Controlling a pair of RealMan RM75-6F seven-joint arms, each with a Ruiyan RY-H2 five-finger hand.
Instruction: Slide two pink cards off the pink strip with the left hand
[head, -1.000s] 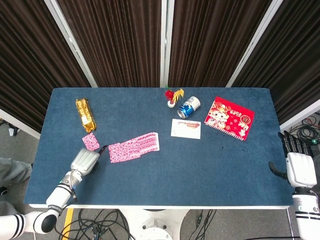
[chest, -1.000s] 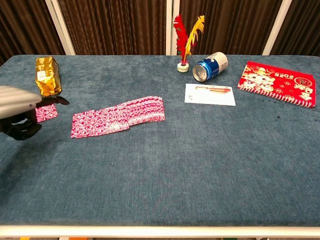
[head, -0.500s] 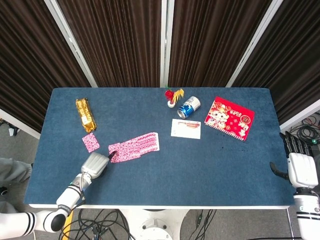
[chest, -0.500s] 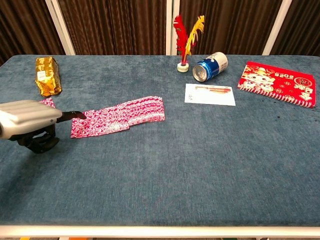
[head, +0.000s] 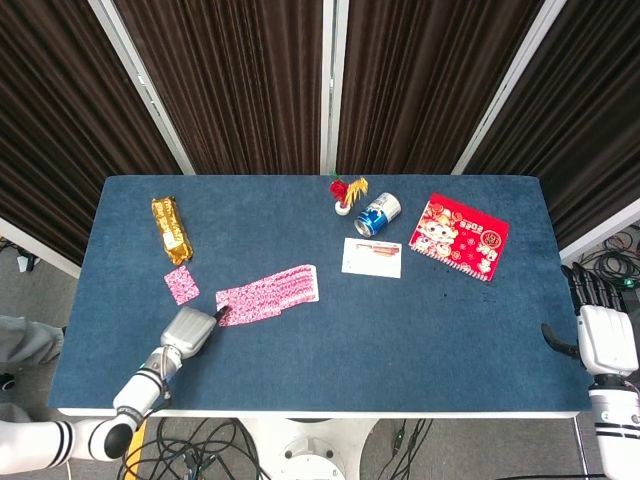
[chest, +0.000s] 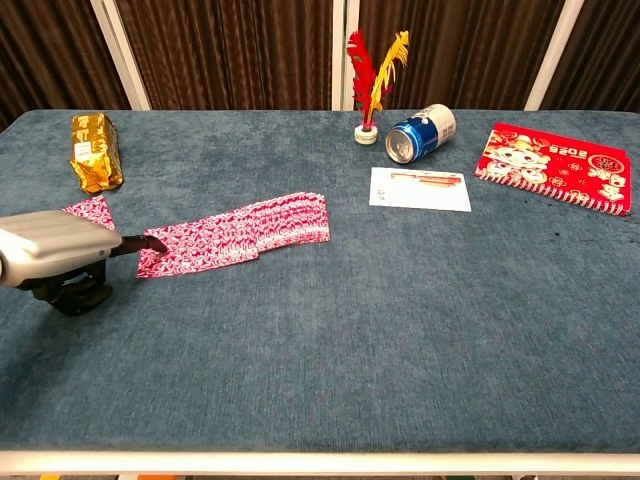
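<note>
- Since a second ago the left hand (chest: 55, 258) has swung from beside the single loose pink patterned card (head: 181, 285) over to the left end of the fanned pink strip of cards (head: 268, 294), and that end has shifted slightly.
- One dark fingertip (chest: 152, 243) is stretched out and presses on the strip's end card; nothing is gripped, and how the other fingers lie I cannot tell.
- Strip and loose card both lie flat on the blue cloth table (head: 300, 370), left of centre, the loose card just up-left of the strip and apart from it.
- Chest view shows the fingertip touching the card close up; the head view shows the grey forearm reaching in from the near-left corner.
- Only the head view shows the right hand (head: 606, 338), off the table's right edge, fingers apart and holding nothing.
- Farther off: a gold foil packet (head: 170, 228) at the left, a white card (head: 372, 257), a blue drinks can (head: 378, 214) on its side, a red-and-yellow feather shuttlecock (head: 346, 192), a red decorated spiral-bound calendar.
- Nothing lies between the hand and the strip.
</note>
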